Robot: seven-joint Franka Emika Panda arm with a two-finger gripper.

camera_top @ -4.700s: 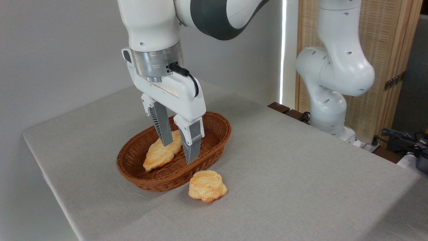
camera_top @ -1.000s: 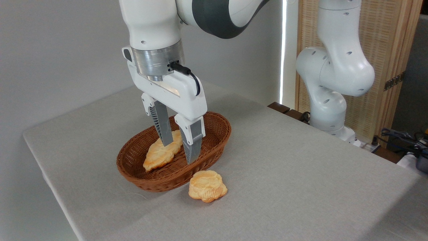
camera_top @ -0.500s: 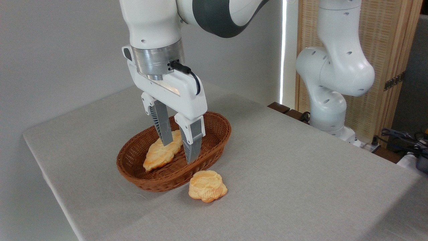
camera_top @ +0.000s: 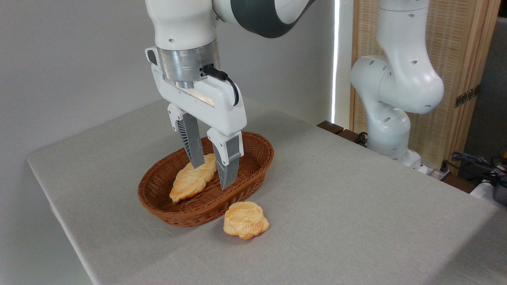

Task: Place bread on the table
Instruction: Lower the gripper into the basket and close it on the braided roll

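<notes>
The desk [camera_top: 356,206], covered in grey-beige cloth, fills most of the frame, and the white arm reaches down over its centre left. There the brown wicker basket [camera_top: 253,158] holds the bread [camera_top: 190,180], a braided golden loaf lying along the basket floor; a small round bun [camera_top: 245,220] sits on the cloth just in front of the rim. The risk I see is a weak pinch on the loaf's upper end: it could tilt, slip out, or drag against the basket wall. The claw [camera_top: 210,176] hovers above that end, fingers fully apart and well above the bread; they do not press it.
</notes>
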